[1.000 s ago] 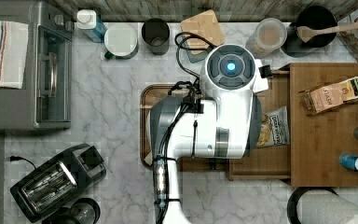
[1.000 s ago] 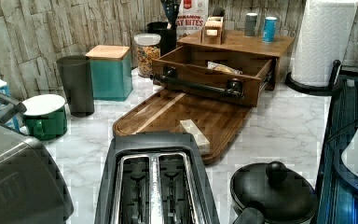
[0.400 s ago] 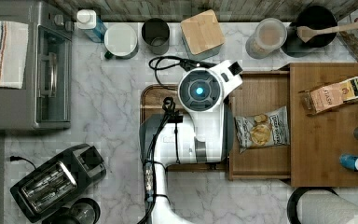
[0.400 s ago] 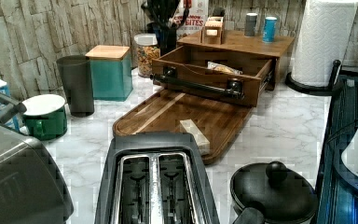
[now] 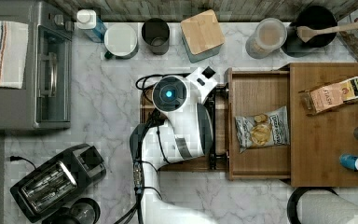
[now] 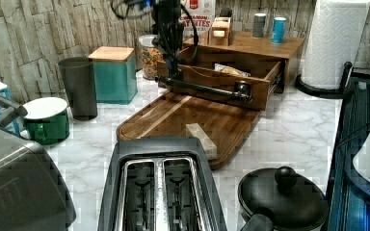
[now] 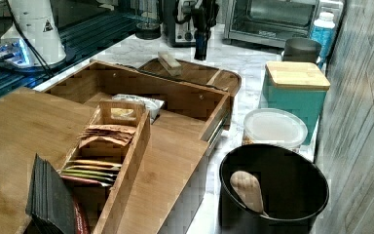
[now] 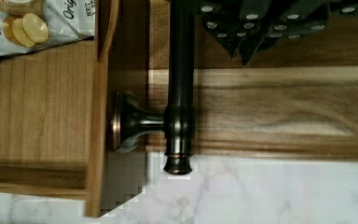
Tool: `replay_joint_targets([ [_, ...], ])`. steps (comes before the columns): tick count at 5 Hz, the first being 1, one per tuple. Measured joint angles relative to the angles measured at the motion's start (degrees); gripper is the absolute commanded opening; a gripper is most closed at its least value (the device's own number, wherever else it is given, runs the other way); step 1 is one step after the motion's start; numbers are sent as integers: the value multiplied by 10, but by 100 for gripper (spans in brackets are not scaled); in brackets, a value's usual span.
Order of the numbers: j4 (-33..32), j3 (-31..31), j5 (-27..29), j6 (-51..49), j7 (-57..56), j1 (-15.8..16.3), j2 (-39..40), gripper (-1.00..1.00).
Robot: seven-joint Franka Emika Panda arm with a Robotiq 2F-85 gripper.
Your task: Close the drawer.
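Marble counter (image 5: 107,93) — drawer (image 5: 256,93) pulled out; gripper (image 6: 173,72) at handle, finger state unclear.

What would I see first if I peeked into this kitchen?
The big white robot arm leaning over the counter, its gripper down by the black handle of the open wooden drawer. Inside the drawer lies a bag of chips. A toaster sits up close in the left view.
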Motion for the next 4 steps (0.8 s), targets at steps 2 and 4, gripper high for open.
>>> replay_joint_targets([
  [2,-2,0,-26,0,14,3,55,-100],
  [4,-9,-10,-41,10,0,1,65,-100],
])
